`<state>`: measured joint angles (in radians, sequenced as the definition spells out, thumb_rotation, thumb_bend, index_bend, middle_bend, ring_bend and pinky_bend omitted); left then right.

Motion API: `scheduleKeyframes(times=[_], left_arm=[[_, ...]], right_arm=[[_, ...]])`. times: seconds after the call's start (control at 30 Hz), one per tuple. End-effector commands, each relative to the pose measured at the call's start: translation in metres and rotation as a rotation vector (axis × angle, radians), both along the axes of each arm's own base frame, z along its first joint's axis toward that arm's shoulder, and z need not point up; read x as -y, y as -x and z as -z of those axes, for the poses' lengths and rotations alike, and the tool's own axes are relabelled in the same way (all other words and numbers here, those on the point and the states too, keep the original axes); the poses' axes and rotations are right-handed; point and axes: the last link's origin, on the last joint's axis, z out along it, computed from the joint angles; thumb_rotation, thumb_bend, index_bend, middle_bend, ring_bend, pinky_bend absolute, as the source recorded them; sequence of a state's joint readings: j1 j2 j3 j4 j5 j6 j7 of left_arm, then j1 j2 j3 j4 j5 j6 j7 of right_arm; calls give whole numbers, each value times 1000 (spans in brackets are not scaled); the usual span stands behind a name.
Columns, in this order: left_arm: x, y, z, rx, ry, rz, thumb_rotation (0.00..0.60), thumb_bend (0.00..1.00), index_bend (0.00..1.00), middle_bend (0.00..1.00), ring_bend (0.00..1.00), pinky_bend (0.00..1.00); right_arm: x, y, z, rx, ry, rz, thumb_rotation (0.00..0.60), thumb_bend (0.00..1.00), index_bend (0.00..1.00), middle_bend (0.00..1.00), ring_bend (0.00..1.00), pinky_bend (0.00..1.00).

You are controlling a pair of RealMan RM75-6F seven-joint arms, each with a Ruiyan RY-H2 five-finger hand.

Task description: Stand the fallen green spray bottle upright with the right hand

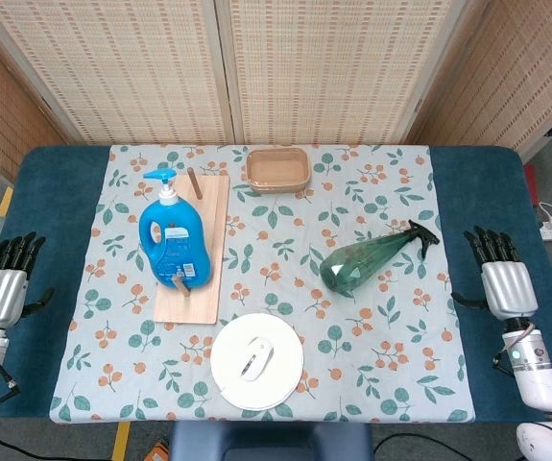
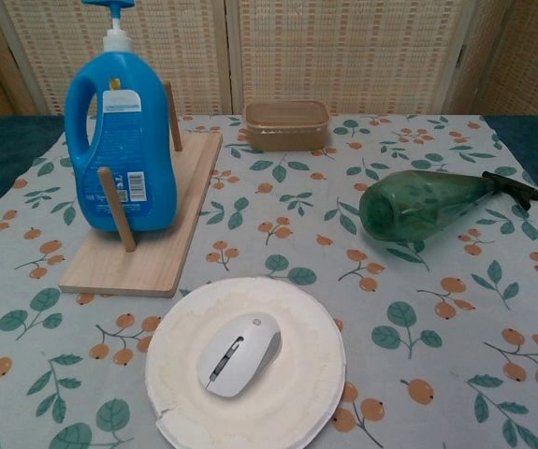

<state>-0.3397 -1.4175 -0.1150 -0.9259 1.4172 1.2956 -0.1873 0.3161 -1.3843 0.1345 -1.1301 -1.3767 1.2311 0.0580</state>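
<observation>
Green spray bottle (image 1: pixel 364 260) lying on its side on the floral cloth (image 1: pixel 391 346), right of centre, black nozzle toward the surface's (image 1: pixel 492 192) right edge; bare cloth all around it. Right hand (image 1: pixel 502 276) released, fingers extended, holding nothing, held above the blue margin just beside the cloth edge, apart from the bottle. Left hand (image 1: pixel 5 280) likewise released at the opposite margin.

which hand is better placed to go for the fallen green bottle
The right robot hand. The green spray bottle lies on its side on the right half of the table, nearer that hand, with nothing between them. The left robot hand would have to cross the wooden rack and blue bottle.
</observation>
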Motion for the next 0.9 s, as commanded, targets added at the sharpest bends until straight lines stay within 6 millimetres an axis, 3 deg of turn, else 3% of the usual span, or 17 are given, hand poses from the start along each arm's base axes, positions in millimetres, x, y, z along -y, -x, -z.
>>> scheduleKeyframes(times=[0.03, 0.5, 0.73, 0.9], left_arm=[[0, 0, 0, 0, 0, 0, 598, 274, 0, 0, 0, 0], [0, 0, 0, 0, 0, 0, 599, 274, 0, 0, 0, 0], [0, 0, 0, 0, 0, 0, 600, 275, 0, 0, 0, 0], [0, 0, 0, 0, 0, 0, 598, 275, 0, 0, 0, 0]], right_arm=[[1, 1, 2, -1, -8, 3, 600, 0, 0, 0, 0, 0], [11, 1, -1, -64, -5, -26, 600, 0, 4, 3, 0, 0], [36, 9, -12, -111, -12, -63, 600, 0, 144, 114, 0, 0], [53, 4, -2, -155, -68, -123, 600, 0, 185, 159, 0, 2]])
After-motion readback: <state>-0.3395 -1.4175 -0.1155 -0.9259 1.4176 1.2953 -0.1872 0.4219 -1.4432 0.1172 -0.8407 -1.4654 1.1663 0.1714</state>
